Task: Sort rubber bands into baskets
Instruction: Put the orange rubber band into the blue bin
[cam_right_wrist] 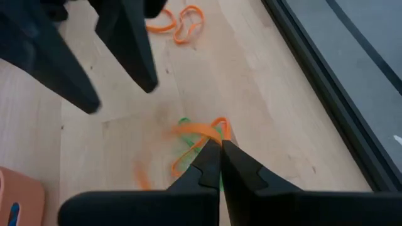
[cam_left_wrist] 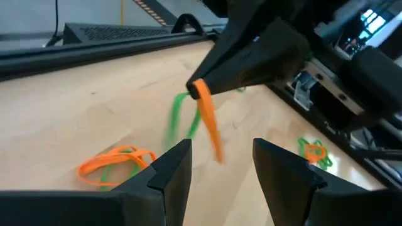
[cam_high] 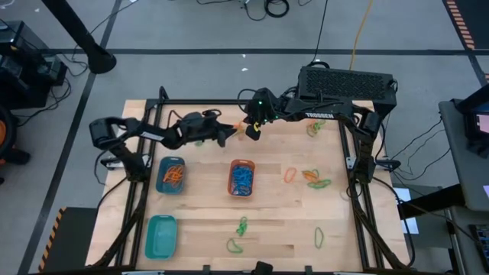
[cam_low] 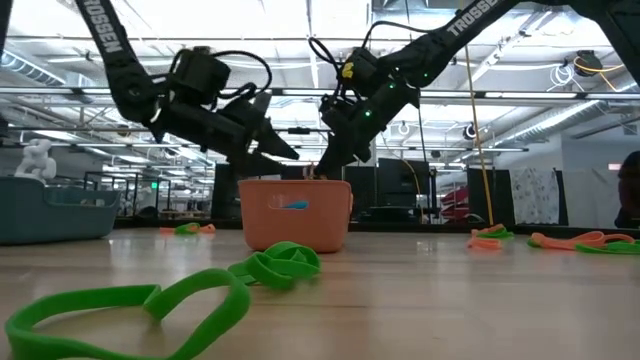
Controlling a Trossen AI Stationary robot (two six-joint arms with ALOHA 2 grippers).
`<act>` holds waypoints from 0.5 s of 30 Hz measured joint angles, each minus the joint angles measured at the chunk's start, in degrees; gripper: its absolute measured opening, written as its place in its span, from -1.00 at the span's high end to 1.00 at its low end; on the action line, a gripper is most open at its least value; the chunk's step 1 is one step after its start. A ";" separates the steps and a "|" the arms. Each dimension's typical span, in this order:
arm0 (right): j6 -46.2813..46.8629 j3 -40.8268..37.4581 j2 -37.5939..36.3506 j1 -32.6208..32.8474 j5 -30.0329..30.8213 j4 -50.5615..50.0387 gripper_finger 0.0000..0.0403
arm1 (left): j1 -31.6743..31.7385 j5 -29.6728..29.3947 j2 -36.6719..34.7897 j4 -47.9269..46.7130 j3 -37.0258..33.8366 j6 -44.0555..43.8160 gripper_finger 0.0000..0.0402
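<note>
Rubber bands (cam_left_wrist: 206,122), orange plus green, dangle from the right claw (cam_left_wrist: 200,89), pinched shut at the far middle of the worktop (cam_high: 290,214). Left claw (cam_left_wrist: 217,164) moves, partly open, just beside, probably for a handoff. Orange basket (cam_high: 241,177) sits nearer; cables cross the floor beyond.

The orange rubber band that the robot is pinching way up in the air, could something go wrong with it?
Maybe. The right gripper holds the orange rubber band by its very tip, so it might slip free. A green band dangles beside it and could end up in the wrong basket. The open left gripper is very close, so the two arms might bump. The orange basket is not under the band yet, so a drop would land on the table.
</note>
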 joint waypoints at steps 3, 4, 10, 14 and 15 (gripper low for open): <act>-0.35 0.00 0.00 0.10 -0.09 0.00 1.00 | 0.25 0.16 1.54 -0.37 1.32 -2.39 0.12; -0.40 0.00 0.00 0.20 -0.10 0.00 1.00 | 0.27 0.16 1.99 -0.65 1.80 -2.57 0.12; -0.86 0.00 0.00 0.84 -0.24 -0.03 1.00 | 0.34 0.16 4.35 -1.91 4.71 -2.62 0.12; -1.20 0.00 0.00 1.12 -0.23 -0.23 1.00 | 0.47 0.16 4.79 -4.10 5.77 -2.44 0.12; -1.24 0.00 0.00 1.15 -0.22 -0.23 1.00 | 0.49 0.16 4.79 -4.11 5.83 -2.43 0.12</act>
